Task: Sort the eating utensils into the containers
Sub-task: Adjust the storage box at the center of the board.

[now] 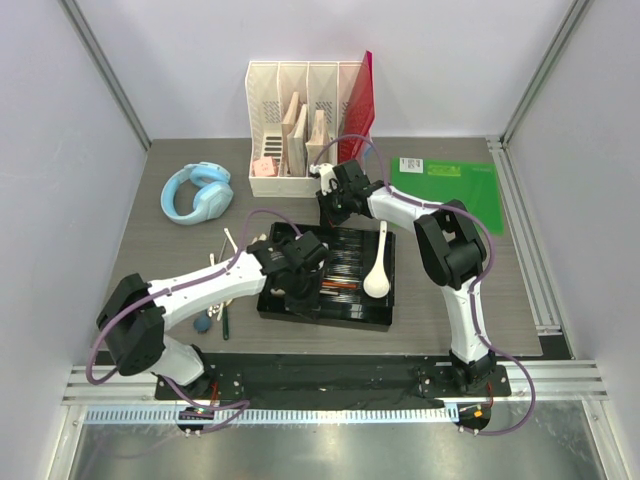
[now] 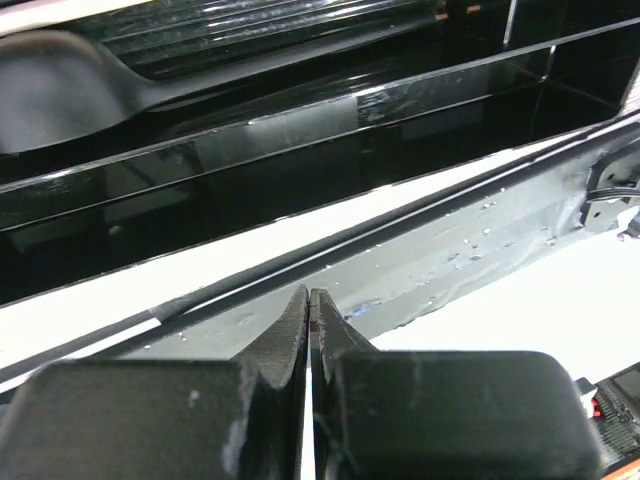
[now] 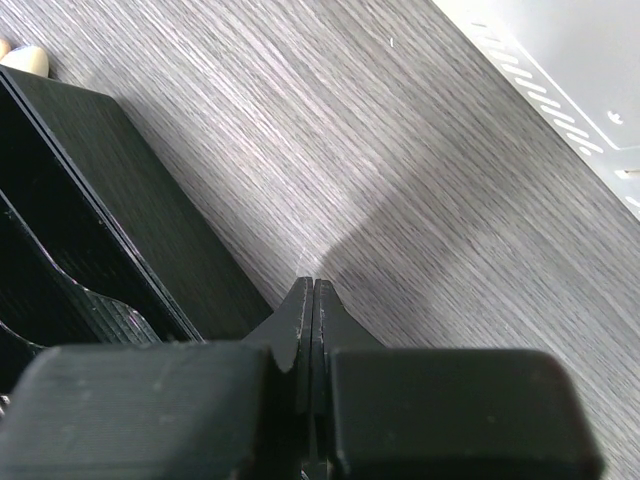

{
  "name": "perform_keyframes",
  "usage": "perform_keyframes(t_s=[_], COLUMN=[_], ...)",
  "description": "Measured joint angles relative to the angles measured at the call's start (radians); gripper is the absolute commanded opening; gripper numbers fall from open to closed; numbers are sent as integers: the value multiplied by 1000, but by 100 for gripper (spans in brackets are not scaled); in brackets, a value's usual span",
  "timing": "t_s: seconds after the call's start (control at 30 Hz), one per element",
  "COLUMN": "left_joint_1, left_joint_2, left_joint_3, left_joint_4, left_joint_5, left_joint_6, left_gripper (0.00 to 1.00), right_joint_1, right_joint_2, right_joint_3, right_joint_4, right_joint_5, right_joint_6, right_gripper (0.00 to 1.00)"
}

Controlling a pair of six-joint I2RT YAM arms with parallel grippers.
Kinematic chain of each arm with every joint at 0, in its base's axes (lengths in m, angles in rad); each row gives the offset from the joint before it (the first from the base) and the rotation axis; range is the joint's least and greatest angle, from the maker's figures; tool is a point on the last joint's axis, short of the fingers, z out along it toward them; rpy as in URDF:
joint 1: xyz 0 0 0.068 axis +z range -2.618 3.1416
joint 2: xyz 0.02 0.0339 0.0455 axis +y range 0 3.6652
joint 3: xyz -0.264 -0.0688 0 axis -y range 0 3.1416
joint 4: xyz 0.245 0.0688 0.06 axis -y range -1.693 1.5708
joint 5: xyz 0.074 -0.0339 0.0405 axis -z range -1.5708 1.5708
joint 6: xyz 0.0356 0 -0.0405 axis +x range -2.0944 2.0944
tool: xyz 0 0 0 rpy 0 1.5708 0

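The black tray lies mid-table, with a white ceramic soup spoon in its right part and dark and reddish utensils in its middle compartments. My left gripper hangs over the tray's left side, shut and empty. Its view shows the tray's long dividers and a dark spoon shape further in. My right gripper is shut and empty, just above the grey table beyond the tray's far edge. More utensils lie left of the tray.
A white slotted organizer with a red folder stands at the back. Blue headphones lie at the back left and a green mat at the back right. A dark-handled piece and a blue object lie near the left arm.
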Motion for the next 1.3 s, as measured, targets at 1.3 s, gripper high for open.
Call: perform_keyframes(t_s=[1.3], left_joint_1=[-41], left_joint_2=[301], left_joint_3=[116], left_joint_4=[98], left_joint_5=[50], left_joint_6=[106], left_gripper=[0], right_joint_1=[1], right_joint_2=[0], right_joint_3=[21], right_joint_4=[-97], right_joint_5=[-132], right_joint_6=[-56], right_gripper=[1])
